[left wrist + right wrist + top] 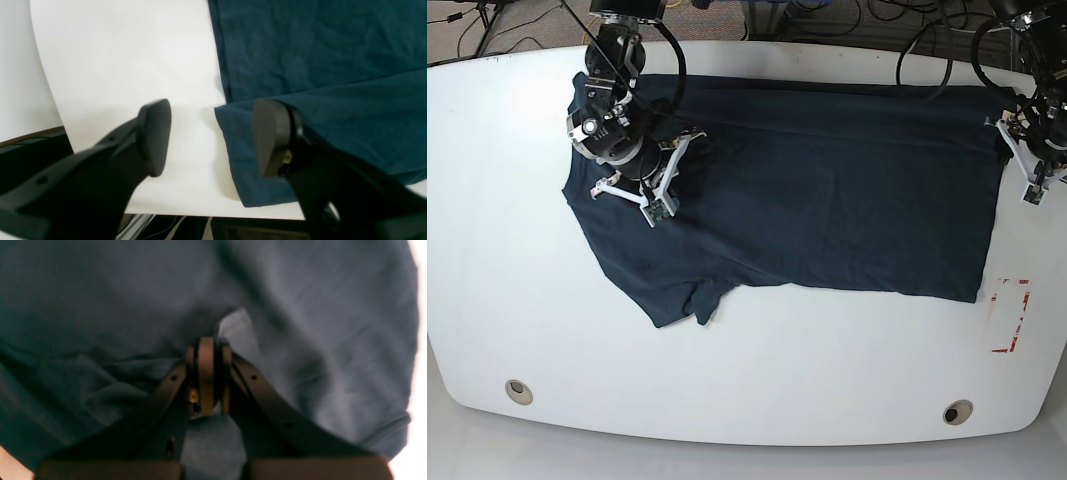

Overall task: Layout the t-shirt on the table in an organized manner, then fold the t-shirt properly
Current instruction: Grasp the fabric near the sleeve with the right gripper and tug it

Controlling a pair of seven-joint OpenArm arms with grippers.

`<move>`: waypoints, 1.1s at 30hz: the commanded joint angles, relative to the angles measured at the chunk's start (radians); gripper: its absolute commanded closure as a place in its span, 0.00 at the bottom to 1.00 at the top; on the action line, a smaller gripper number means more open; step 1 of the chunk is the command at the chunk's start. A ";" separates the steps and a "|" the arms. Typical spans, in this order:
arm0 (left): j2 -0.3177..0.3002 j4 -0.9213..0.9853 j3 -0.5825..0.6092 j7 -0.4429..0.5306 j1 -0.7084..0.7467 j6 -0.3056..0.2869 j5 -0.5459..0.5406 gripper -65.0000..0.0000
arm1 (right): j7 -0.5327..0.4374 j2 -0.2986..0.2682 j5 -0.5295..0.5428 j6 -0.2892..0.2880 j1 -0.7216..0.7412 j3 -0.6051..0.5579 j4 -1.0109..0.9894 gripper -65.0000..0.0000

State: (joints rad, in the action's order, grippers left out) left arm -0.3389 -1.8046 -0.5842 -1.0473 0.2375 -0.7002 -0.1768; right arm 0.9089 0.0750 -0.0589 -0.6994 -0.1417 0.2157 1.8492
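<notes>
Right wrist view dim, blurred; glossy table (757, 350) evenly, brightly lit.

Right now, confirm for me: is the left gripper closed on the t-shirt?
No. In the left wrist view the left gripper stands part open, with the t-shirt corner lying between its fingers on the table.

My left gripper (211, 138) has two matte black fingers (155, 136) with rounded, paddle-shaped pads and small screw holes down the arms behind them. My right gripper (206, 350) looks brownish black up close, with a brass-coloured fitting below the tips. From overhead, white brackets and black cables trail from both wrists.
</notes>
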 commanded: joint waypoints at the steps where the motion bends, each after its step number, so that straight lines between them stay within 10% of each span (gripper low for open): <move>1: -0.019 -0.013 -0.004 0.015 -0.007 0.002 -0.002 0.44 | -0.020 0.001 0.009 0.001 0.020 0.000 0.023 0.99; 23: -0.019 -0.013 -0.004 0.015 -0.007 0.002 0.000 0.44 | -0.020 0.006 0.018 0.001 0.138 -0.002 -0.024 0.97; 33: -0.021 -0.013 0.023 0.015 -0.007 0.002 -0.002 0.44 | -0.018 0.003 0.017 0.001 0.126 0.001 0.022 0.21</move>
State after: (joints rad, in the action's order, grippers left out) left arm -0.3412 -1.8038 -0.5648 -1.0473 0.2382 -0.6998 -0.1749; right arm 0.9138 0.0780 -0.0517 -0.6994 -0.0170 0.2157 1.8000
